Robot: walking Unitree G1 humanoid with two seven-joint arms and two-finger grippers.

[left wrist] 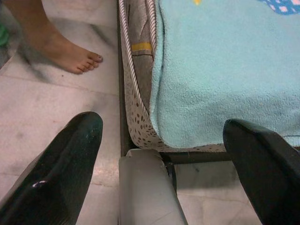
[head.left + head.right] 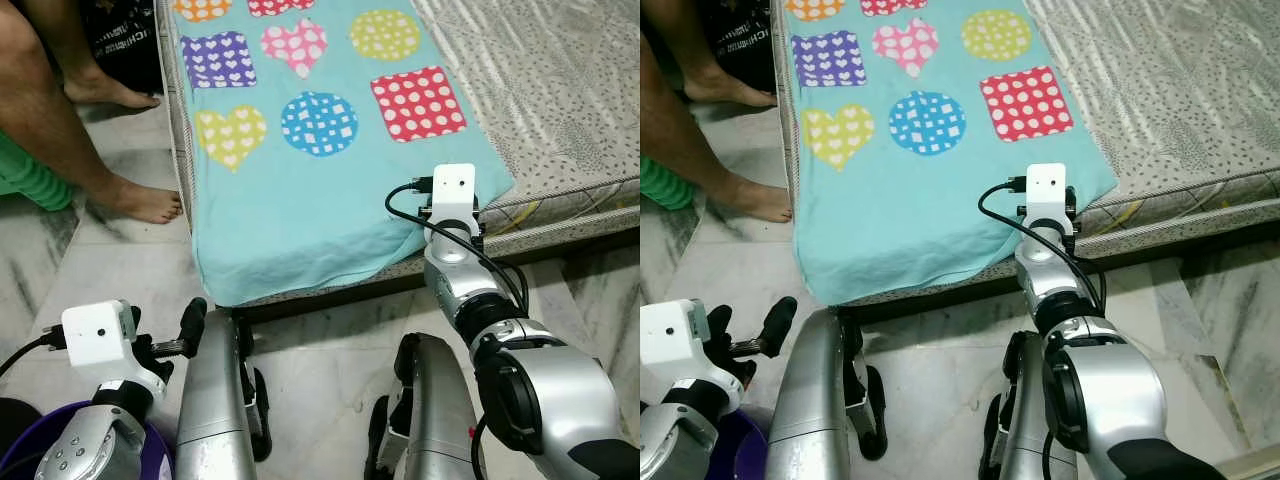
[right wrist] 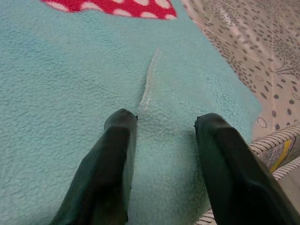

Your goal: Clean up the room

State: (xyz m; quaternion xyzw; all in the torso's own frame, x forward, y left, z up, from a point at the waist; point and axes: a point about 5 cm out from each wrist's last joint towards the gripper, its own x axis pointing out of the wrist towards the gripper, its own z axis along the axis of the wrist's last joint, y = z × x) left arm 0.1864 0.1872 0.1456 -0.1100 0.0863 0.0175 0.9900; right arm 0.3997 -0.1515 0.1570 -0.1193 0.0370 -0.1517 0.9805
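My right gripper sits spread apart with both black fingers resting on the turquoise blanket, near its corner at the foot edge of the mattress. Nothing is between the fingers but fleece and a small clear wisp of plastic just ahead of the tips. My left gripper is low beside the bed, also released and empty, looking at the blanket's other near corner where it hangs over the mattress edge. A person's bare foot stands on the marble floor close to that side.

I judge this as the start of tidying the blanket: reaching in to take hold of it. Next I need to pinch the fleece near the corner, closing the right fingers on a fold.

The blanket lies flat, its long axis running away from me up the bed, its short edge facing me
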